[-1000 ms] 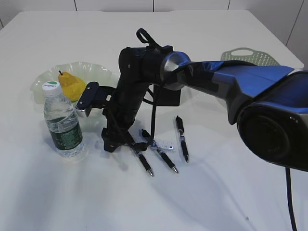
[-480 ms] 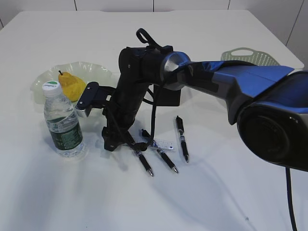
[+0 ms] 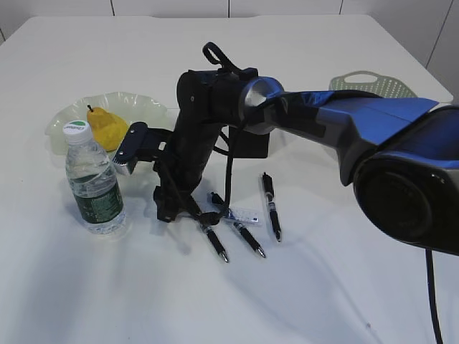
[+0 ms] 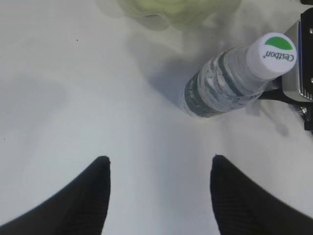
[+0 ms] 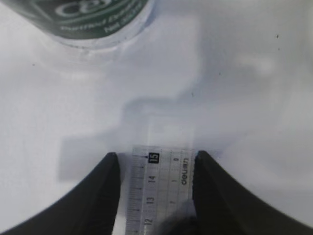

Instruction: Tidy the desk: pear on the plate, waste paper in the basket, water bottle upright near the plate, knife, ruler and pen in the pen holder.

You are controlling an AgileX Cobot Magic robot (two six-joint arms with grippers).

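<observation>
- White table [image 3: 107,301] fills every view, with pale wall panels behind it in the exterior view
- Right arm [image 3: 344,122] reaches across the middle; its gripper [image 5: 155,188] is closing on the clear ruler [image 5: 159,188], which sits between the two fingers with its end sticking out just above the table. This looks like the step in hand: ruler being gripped, not yet carried to the holder
- Plate [image 3: 150,106] at the left already holds the pear [image 3: 106,127], so that part looks done
- Mesh basket [image 3: 391,84] sits at the far right edge; I cannot see inside it, and no waste paper shows on the table
- Water bottle [image 3: 93,180] stands upright just in front of the plate, so that part looks done too
- Pen holder [image 3: 251,147], dark, is mostly hidden behind the right arm; its contents cannot be seen
- Left gripper [image 4: 159,196] hangs spread apart and empty above bare table near the bottle
- Three pens [image 3: 270,204] lie flat beside the right gripper, left to collect
- Knife: not visible from here
</observation>
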